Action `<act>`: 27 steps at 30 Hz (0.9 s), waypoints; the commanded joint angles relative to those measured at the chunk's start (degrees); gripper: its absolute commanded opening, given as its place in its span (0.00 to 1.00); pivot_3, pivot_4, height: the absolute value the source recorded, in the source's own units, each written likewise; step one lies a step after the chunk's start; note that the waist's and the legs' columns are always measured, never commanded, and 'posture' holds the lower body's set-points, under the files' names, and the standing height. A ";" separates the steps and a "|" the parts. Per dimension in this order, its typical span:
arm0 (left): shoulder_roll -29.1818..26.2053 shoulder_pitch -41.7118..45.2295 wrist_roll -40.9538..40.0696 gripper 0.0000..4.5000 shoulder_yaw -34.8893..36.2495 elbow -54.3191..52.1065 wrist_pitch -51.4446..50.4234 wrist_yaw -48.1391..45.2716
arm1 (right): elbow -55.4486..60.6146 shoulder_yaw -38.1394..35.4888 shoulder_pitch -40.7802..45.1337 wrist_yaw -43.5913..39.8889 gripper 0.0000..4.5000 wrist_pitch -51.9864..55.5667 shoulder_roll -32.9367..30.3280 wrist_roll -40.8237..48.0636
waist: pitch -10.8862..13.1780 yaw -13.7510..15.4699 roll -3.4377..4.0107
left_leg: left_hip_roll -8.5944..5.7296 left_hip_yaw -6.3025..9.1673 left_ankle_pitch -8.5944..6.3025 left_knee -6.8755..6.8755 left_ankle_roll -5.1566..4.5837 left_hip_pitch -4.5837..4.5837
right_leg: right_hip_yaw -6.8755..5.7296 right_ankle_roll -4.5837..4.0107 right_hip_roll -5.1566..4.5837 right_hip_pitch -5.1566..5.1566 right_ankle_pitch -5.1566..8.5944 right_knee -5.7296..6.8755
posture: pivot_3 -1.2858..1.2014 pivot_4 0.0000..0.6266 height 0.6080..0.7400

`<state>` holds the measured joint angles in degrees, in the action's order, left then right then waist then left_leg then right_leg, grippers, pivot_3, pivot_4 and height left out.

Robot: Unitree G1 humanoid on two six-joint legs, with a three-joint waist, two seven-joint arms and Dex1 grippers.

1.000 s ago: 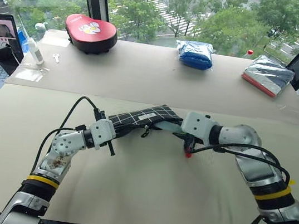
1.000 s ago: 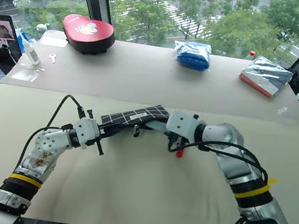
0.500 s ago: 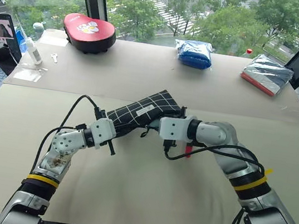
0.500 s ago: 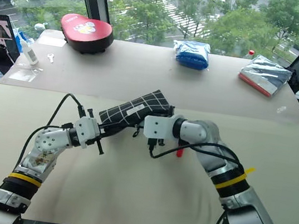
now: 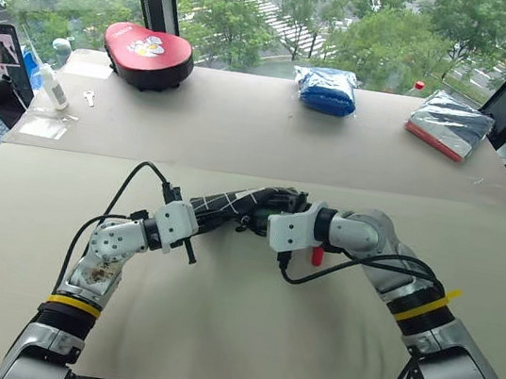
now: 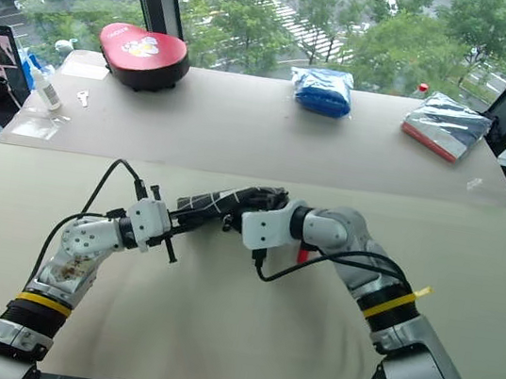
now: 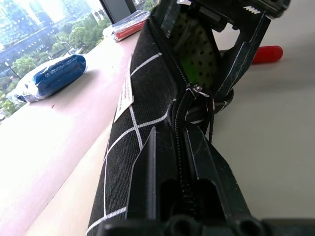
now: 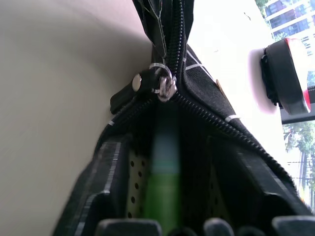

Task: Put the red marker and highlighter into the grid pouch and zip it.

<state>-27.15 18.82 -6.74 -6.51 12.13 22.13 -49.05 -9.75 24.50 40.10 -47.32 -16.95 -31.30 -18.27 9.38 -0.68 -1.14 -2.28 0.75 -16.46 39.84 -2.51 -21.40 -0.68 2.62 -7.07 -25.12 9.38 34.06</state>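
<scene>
highlighter (image 8: 165,172) is sitting between right gripper (image 5: 280,215) fingers, inside grid pouch (image 5: 231,207) mouth | green, blurred | fingers spread wide | left gripper (image 7: 179,162) clamping pouch's zipped end

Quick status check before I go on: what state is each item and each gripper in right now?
Grid pouch: held off the table at one end, zip partly open.
Highlighter: green end sliding into the pouch mouth.
Red marker: lying on the table, outside the pouch.
Left gripper: shut on the pouch's zipped end.
Right gripper: at the pouch mouth, fingers spread either side of the highlighter.
</scene>
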 commanded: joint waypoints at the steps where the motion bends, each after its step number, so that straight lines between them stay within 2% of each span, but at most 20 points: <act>1: 0.00 1.28 -0.88 0.00 0.80 -1.77 0.03 0.23 | 1.74 -6.53 1.02 -2.16 0.72 2.80 -1.43 7.69 | 0.00 0.06 0.00 | 0.00 0.00 -0.01 0.00 -0.02 0.00 | 0.00 0.00 0.00 0.00 0.00 -0.01 | 0.52 0.24 1.00; 4: -0.03 1.33 -0.83 0.00 0.72 -1.69 0.12 0.18 | 6.51 -10.12 -2.15 -8.66 0.72 9.32 -3.57 16.99 | 0.00 0.08 0.00 | 0.01 0.01 -0.06 0.00 -0.10 0.00 | 0.00 0.00 0.00 0.02 0.00 -0.01 | 0.52 0.24 1.00; 8: -0.04 1.12 -0.67 0.00 0.69 -1.79 0.19 0.29 | 17.85 -18.57 -6.30 -13.76 0.72 36.03 -6.35 37.51 | 0.00 0.20 0.00 | 0.07 0.04 -0.10 -0.01 -0.18 -0.04 | -0.02 -0.01 0.00 0.03 0.00 0.01 | 0.52 0.24 1.00; 9: -0.08 1.02 -0.62 0.00 0.71 -1.83 0.21 0.32 | 21.08 -20.94 -8.27 -16.04 0.72 42.76 -9.25 43.47 | 0.00 0.23 0.00 | 0.07 0.03 -0.11 0.00 -0.20 -0.08 | -0.01 -0.01 0.00 0.02 -0.01 0.01 | 0.52 0.24 1.00; 12: -0.22 0.78 -0.58 0.00 0.86 -1.79 0.29 0.36 | 26.76 -27.14 -13.10 -17.03 0.72 54.13 -14.20 53.61 | 0.00 0.75 0.00 | 0.08 0.08 -0.17 0.02 -0.28 -0.17 | -0.04 -0.01 -0.05 0.00 -0.02 -0.03 | 0.52 0.24 1.00; 15: -0.41 0.50 -0.62 0.00 1.04 -1.69 0.46 0.29 | 28.14 -28.79 -15.39 -8.48 0.72 60.00 -15.27 51.23 | 0.00 0.85 0.00 | 0.10 0.06 -0.18 0.02 -0.30 -0.15 | -0.03 -0.01 -0.05 0.00 -0.02 -0.06 | 0.52 0.24 1.00; 18: -0.53 0.45 -0.65 0.00 1.20 -1.47 0.61 0.27 | 28.61 -30.07 -14.55 4.94 0.72 70.04 -11.55 49.24 | 0.00 0.86 -0.01 | 0.10 0.02 -0.17 0.02 -0.27 -0.11 | 0.01 -0.01 -0.05 -0.03 -0.01 -0.06 | 0.52 0.24 1.00; 21: -0.31 0.53 -0.44 0.00 1.06 -1.18 0.70 0.45 | 31.90 -30.30 -14.57 14.48 0.72 79.69 -8.01 48.83 | 0.00 1.12 -0.01 | 0.10 0.02 -0.12 0.02 -0.19 -0.13 | 0.01 -0.05 -0.08 -0.09 -0.04 -0.02 | 0.52 0.24 1.00; 27: 0.23 0.58 -0.28 0.00 0.77 -0.89 0.86 0.70 | 35.89 -30.81 -14.29 25.38 0.72 87.96 -3.80 46.19 | -0.01 1.35 -0.01 | 0.02 0.04 -0.12 0.07 -0.19 -0.29 | -0.01 -0.04 -0.14 -0.15 -0.06 -0.02 | 0.52 0.24 1.00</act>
<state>-27.10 19.21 -6.75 -6.22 12.02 22.22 -48.90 23.81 -3.83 24.51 -25.20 69.24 -35.63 29.23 9.37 0.67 -1.15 -2.28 0.80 -16.58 39.92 -2.71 -21.70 -0.70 2.59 -7.21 -25.25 9.32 34.05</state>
